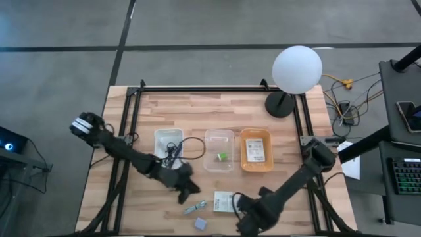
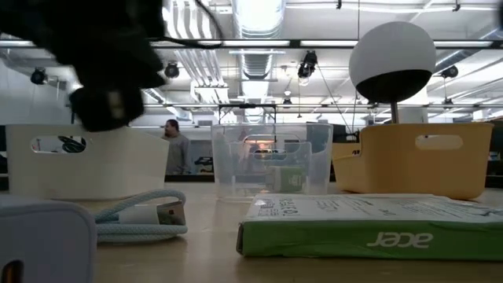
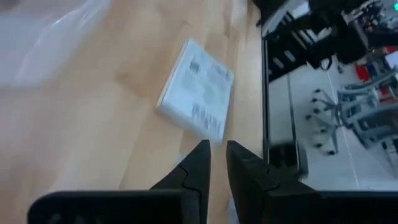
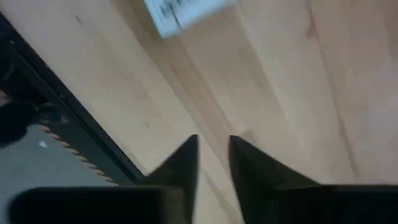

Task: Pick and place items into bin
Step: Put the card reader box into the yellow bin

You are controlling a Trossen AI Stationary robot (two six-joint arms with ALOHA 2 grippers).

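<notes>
In the high view three bins stand in a row: white, clear, orange. A coiled black cable lies in the white bin. A green piece lies in the clear bin and a white packet in the orange one. On the table lie a white box, a small pale bundle and a grey-blue cube. My left gripper hovers left of the box, its fingers shut on nothing. My right gripper sits at the box's right edge, shut on nothing.
A white globe lamp stands at the table's far right corner. Dark rails run along the table's left, right and far sides. In the low view the box, the bundle and the cube lie in front of the bins. A person stands in the room behind.
</notes>
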